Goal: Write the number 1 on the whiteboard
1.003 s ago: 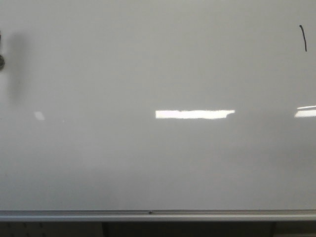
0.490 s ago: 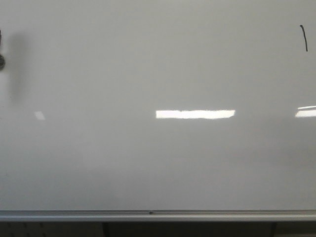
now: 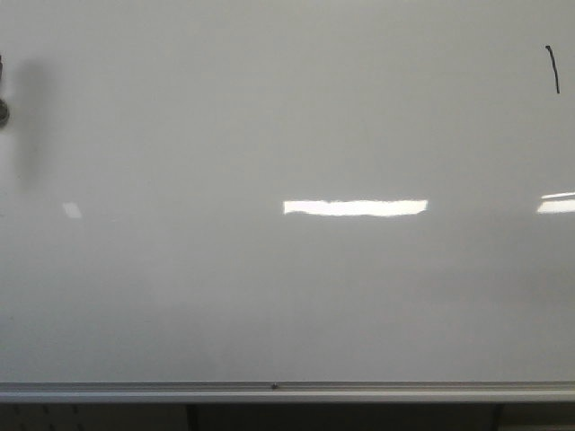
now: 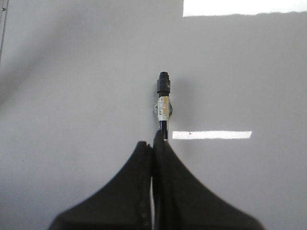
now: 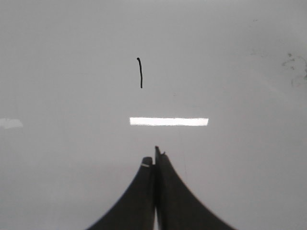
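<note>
whiteboard (image 3: 287,135): fills nearly the whole front view, standing upright ahead of the robot
bottom rail (image 3: 287,391): runs along the whiteboard's lower edge, left to right
number 1 (image 3: 552,69): on the whiteboard, far upper right, near the right edge, well above the rail
marker (image 4: 163,103): lies against the board surface ahead of the left end effector (image 4: 152,143), beyond its closed fingertips
right end effector (image 5: 155,160): faces the board, the number 1 ahead of its fingertips and well apart from them
object at left edge (image 3: 3,99): upper left of the whiteboard, cut off by the frame
</note>
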Robot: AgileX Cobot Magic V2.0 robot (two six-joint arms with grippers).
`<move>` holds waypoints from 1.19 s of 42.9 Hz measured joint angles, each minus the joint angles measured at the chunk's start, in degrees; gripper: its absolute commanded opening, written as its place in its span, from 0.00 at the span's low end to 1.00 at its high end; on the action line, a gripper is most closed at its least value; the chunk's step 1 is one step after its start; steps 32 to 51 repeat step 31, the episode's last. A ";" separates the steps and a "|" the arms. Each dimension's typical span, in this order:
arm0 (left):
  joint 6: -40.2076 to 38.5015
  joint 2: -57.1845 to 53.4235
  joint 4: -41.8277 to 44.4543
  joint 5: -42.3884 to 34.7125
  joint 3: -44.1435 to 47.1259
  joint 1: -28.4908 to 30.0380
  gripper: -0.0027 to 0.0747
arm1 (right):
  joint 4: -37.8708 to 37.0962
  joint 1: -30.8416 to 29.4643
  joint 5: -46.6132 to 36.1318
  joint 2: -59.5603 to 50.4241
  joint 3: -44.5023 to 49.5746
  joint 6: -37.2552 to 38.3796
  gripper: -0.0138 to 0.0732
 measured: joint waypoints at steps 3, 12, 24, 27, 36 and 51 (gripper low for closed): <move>0.00 0.00 0.00 0.00 0.00 0.00 0.01 | 0.00 0.00 0.00 0.00 0.00 0.00 0.05; 0.00 0.00 0.00 0.00 0.00 0.00 0.01 | 0.00 0.00 0.00 0.00 0.00 0.00 0.05; 0.00 0.00 0.00 0.00 0.00 0.00 0.01 | 0.00 0.78 0.00 0.00 0.00 0.00 0.05; 0.00 0.00 0.00 0.00 0.00 0.00 0.01 | 0.00 0.87 0.00 0.00 0.00 0.00 0.05; 0.00 0.00 0.00 0.00 0.00 0.00 0.01 | 0.00 0.87 0.00 0.00 0.00 0.00 0.05; 0.00 0.00 0.00 0.00 0.00 0.00 0.01 | 0.00 0.87 0.00 0.00 0.00 0.00 0.05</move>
